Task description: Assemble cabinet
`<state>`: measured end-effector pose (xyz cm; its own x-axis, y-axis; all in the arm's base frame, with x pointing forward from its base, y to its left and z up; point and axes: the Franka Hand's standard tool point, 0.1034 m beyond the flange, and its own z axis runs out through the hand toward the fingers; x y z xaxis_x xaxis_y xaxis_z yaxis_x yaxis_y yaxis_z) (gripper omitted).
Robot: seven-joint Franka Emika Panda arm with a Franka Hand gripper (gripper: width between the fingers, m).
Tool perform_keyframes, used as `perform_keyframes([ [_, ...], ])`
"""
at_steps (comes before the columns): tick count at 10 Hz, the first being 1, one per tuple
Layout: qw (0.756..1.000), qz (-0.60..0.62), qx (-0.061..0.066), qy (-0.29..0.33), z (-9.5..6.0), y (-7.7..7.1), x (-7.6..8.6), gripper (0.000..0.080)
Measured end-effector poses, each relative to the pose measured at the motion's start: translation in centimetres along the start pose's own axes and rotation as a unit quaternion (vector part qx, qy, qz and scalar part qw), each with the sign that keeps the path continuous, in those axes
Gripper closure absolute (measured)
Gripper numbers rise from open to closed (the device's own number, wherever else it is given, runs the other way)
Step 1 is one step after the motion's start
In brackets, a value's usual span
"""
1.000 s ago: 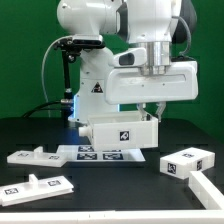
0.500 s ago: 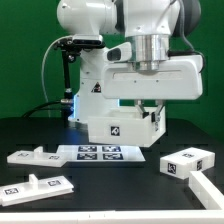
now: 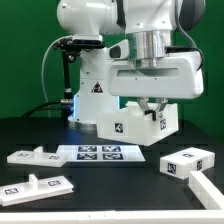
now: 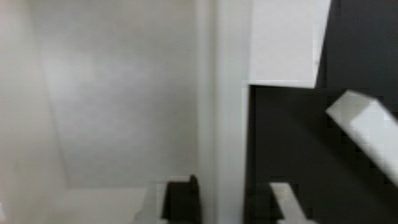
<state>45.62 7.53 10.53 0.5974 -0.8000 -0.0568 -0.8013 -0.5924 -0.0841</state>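
My gripper [image 3: 150, 106] is shut on a wall of the white box-shaped cabinet body [image 3: 136, 124] and holds it off the table, about level, above the marker board [image 3: 100, 152]. A black-and-white tag shows on the body's front face. In the wrist view a thin white wall of the body [image 4: 222, 120] runs between my fingers [image 4: 183, 203], with my gripper [image 4: 235, 202] clamped on it. The body's broad inner face [image 4: 98, 110] fills most of that view.
Two flat white panels [image 3: 33, 155] [image 3: 40, 184] lie at the exterior view's left front. A white block with tags [image 3: 187, 161] and another white panel [image 3: 206, 186] lie at the right front. The arm's base [image 3: 90, 95] stands behind.
The cabinet body has risen a little higher above the marker board, shifted toward the exterior view's right and turned, still held in my gripper.
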Motion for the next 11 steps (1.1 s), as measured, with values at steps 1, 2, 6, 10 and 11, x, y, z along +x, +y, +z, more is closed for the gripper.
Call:
perform_keyframes([
  [1,0.998,0.07,0.005,0.001,0.3,-0.6,2.3,0.0711],
  [2,0.993,0.117,0.003,0.002,0.4,-1.5,3.4,0.0711],
  [6,0.974,0.227,0.015,-0.005,0.3,-2.7,4.1,0.0711],
  [10,0.949,0.316,0.007,0.003,1.2,-3.7,8.9,0.071],
  [11,0.951,0.31,0.014,-0.001,0.9,-4.4,10.5,0.0709],
])
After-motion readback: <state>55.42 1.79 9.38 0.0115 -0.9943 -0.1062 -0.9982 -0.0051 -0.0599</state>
